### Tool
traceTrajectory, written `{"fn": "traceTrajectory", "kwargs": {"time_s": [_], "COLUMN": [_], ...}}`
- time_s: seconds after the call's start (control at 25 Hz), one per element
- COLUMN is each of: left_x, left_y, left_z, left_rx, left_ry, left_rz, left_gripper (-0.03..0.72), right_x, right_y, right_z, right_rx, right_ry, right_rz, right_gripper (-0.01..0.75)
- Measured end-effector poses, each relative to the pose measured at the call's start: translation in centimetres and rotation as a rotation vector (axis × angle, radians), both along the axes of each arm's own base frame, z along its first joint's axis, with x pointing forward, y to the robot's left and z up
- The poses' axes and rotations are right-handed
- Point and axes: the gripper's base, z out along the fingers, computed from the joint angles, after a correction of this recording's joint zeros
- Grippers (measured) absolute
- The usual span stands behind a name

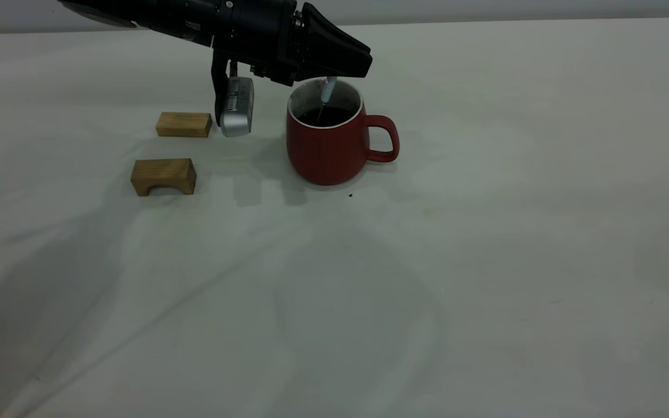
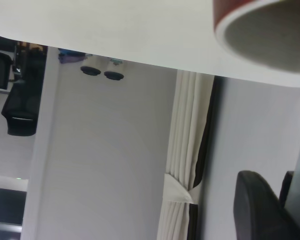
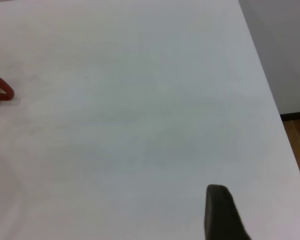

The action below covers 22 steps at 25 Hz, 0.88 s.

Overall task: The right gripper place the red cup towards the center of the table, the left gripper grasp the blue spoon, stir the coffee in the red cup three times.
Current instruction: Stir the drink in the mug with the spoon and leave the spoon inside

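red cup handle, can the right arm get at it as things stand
Probably yes: the red cup turns its handle to the right over bare table, while the left gripper holds the blue spoon from the other side.

Left arm reaches in from upper left of exterior view, wrist roughly level, left tool (image 1: 334, 72) poised over red cup (image 1: 326, 142), fingers clamped on blue spoon (image 1: 327, 88) (handle upright, bowl end down in cup). Right arm out of exterior view; right tool fingertip (image 3: 220, 212) hangs above bench (image 3: 140, 100).

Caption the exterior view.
Left claw dips slim pale-blue spoon into rounded dark-red ceramic cup of coffee.
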Motion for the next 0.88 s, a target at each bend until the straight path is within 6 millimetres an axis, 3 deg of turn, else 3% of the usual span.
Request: {"fn": "traceTrajectory", "kwargs": {"time_s": [0.2, 0.4, 0.48, 0.6, 0.88], "left_x": [-0.4, -0.8, -0.8, -0.8, -1.9], "left_y": [0.0, 0.3, 0.4, 0.6, 1.6], "left_z": [0.1, 0.6, 1.8, 3.6, 9.3], "left_rx": [-0.007, 0.069, 0.093, 0.128, 0.24], "left_ry": [0.003, -0.087, -0.154, -0.258, -0.639], "left_rz": [-0.049, -0.155, -0.191, -0.256, -0.59], "left_gripper": [0.172, 0.399, 0.492, 0.575, 0.567], "right_x": [0.0, 0.0, 0.0, 0.0, 0.0], "right_y": [0.0, 0.0, 0.0, 0.0, 0.0], "right_z": [0.0, 0.0, 0.0, 0.0, 0.0], "right_rx": [0.0, 0.0, 0.0, 0.0, 0.0], "right_ry": [0.0, 0.0, 0.0, 0.0, 0.0], "right_rz": [0.0, 0.0, 0.0, 0.0, 0.0], "right_gripper": [0.439, 0.439, 0.439, 0.439, 0.439]}}
